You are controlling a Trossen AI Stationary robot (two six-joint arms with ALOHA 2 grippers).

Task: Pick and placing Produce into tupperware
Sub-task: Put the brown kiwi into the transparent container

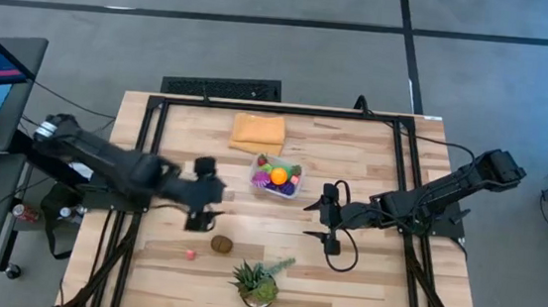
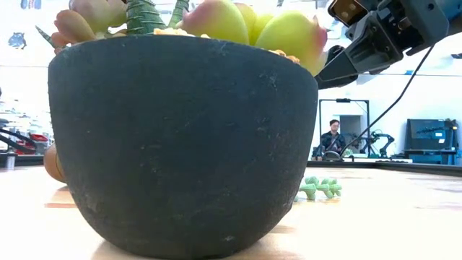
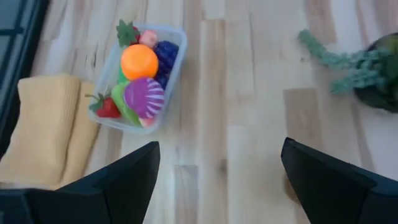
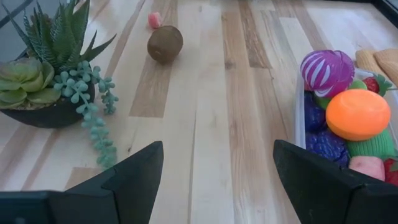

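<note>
Two pieces left out: a round brown toy fruit (image 1: 221,243) and a small pink piece (image 1: 190,255) lie on the pale wooden desk (image 1: 362,281), well apart from the tub.
High view, tub: the small clear plastic rectangular tub (image 1: 276,177) sits near the desk's middle, heaped with produce, an orange ball (image 1: 279,176) on top; a folded orange cloth (image 1: 258,132) lies just beyond it.
High view, arms: the left gripper (image 1: 200,207) hangs near the brown fruit; the right gripper (image 1: 331,220) waits on the tub's other side.
Low view: a dark round plant pot (image 2: 180,144) fills the picture, likely because it stands right at the camera.
Left wrist view: jaws wide apart, holding nothing; a striped purple piece (image 3: 144,96) lies in the tub.
Right wrist view: jaws parted, empty; brown fruit, pink piece and spiky plant (image 4: 53,43) ahead.
Writing: none readable.
</note>
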